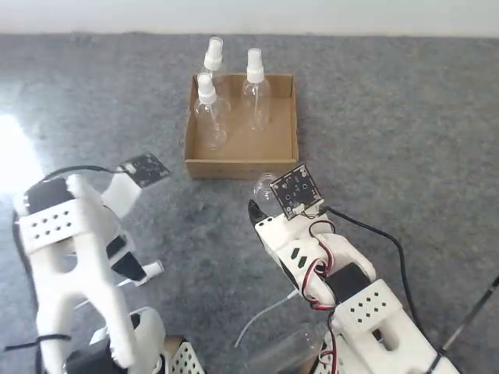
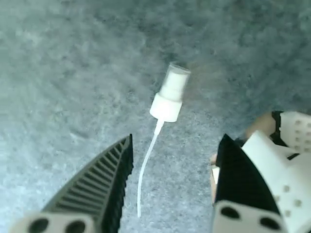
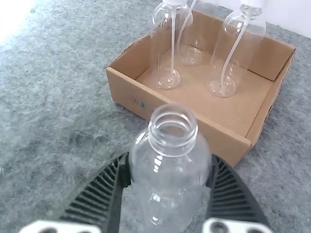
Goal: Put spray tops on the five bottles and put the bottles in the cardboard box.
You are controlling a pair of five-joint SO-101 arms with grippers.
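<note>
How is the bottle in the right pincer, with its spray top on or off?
Off: the bottle in the right pincer shows a bare, open neck.

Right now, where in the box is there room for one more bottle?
The cardboard box has bare floor along its right wall and in its front right corner. Its left side and middle are crowded with three capped bottles. The right end effector holds the open bottle just in front of the box.
</note>
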